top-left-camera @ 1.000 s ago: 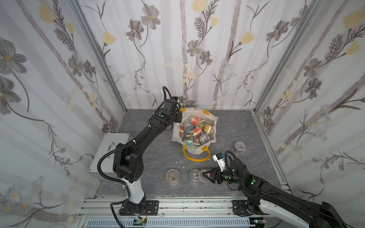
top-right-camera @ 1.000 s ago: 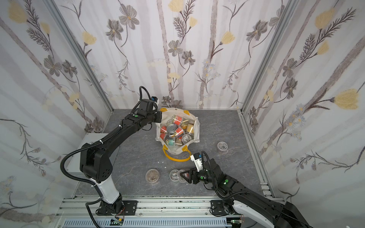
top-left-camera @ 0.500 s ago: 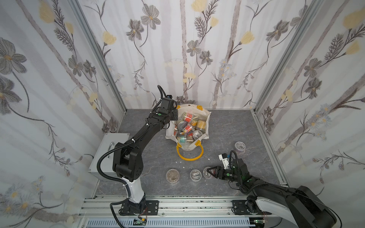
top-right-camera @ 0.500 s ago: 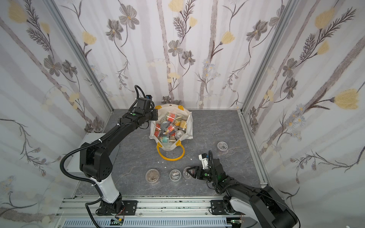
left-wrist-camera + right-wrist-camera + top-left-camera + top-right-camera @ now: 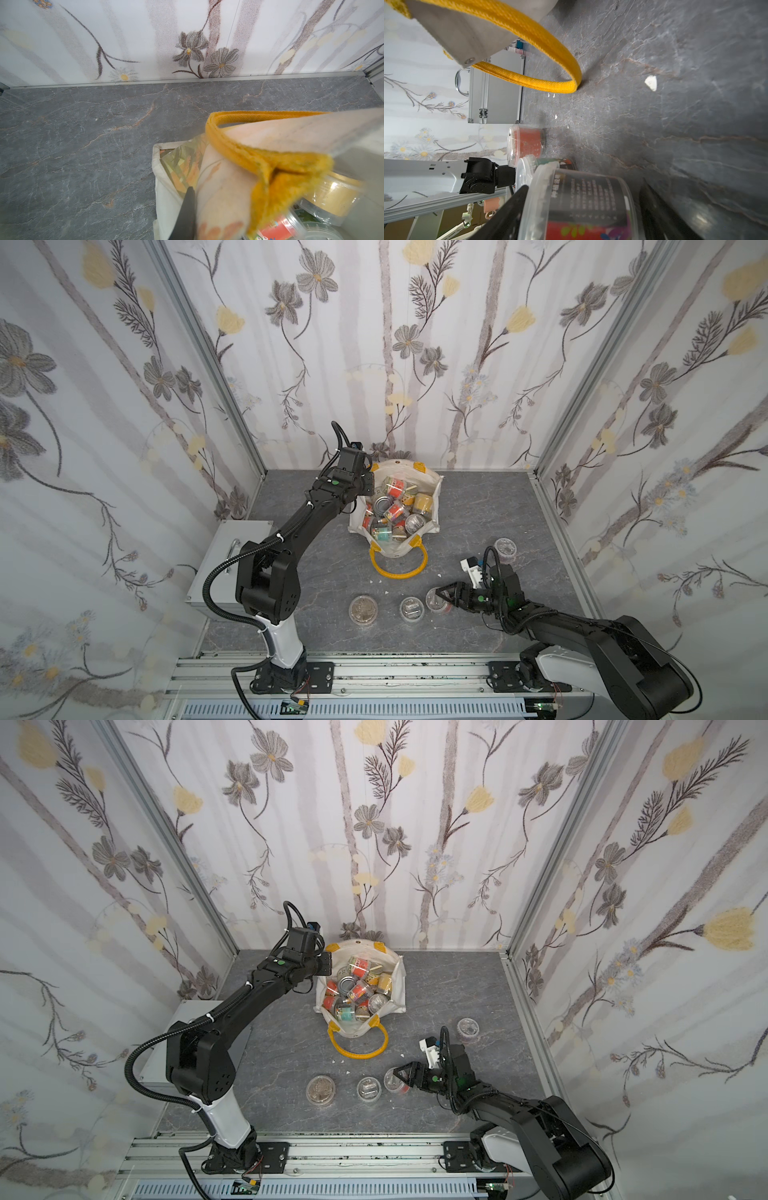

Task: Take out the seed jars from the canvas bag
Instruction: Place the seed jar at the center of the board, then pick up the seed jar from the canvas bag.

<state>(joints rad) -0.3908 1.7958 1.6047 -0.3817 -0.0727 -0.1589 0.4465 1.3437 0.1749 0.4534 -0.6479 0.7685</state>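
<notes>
- Right gripper [image 5: 444, 598]: jaws spread around a jar [image 5: 434, 600] standing on the bench [image 5: 478, 510], third in the front row; a gap shows on one side
- Withdraw straight back and level; a sideways drift would likely nudge the neighbouring jar [image 5: 410, 610]
- Bag [image 5: 391, 551]: upright mid-bench, many jars [image 5: 395, 511] inside
- Left gripper [image 5: 368, 488]: closed on the rim's far corner; hold it taut so the mouth gapes for the next reach
</notes>
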